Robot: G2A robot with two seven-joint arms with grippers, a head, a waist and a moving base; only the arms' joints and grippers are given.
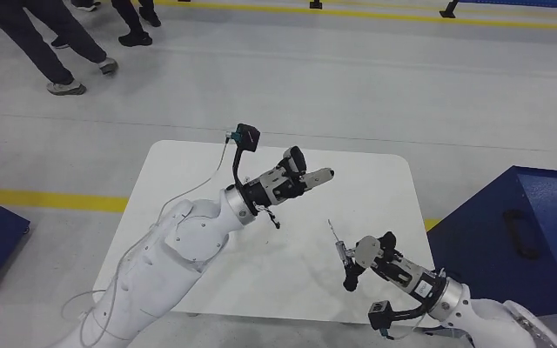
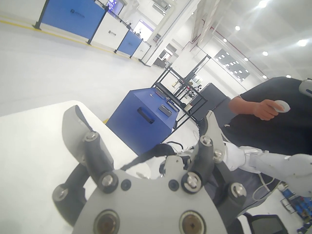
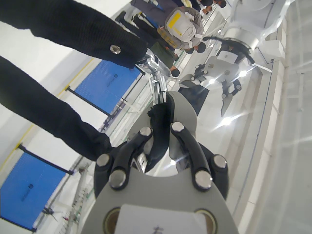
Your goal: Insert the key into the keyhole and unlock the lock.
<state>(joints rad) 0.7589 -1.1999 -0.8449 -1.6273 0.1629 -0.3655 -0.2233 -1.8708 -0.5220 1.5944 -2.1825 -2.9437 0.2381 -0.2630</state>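
My right gripper hovers over the white table near its front right. It is shut on the chrome-and-black lock, which points toward the table's far side. In the right wrist view the chrome piece sticks out past the fingertips, with a black fabric strap riveted to it. My left gripper is held above the table's middle, open, with nothing between its fingers. It also appears farther off in the right wrist view, as the left gripper.
A blue cabinet stands just off the table's right edge, and the left wrist view shows the same cabinet. Bare white tabletop lies to the left and between the two arms.
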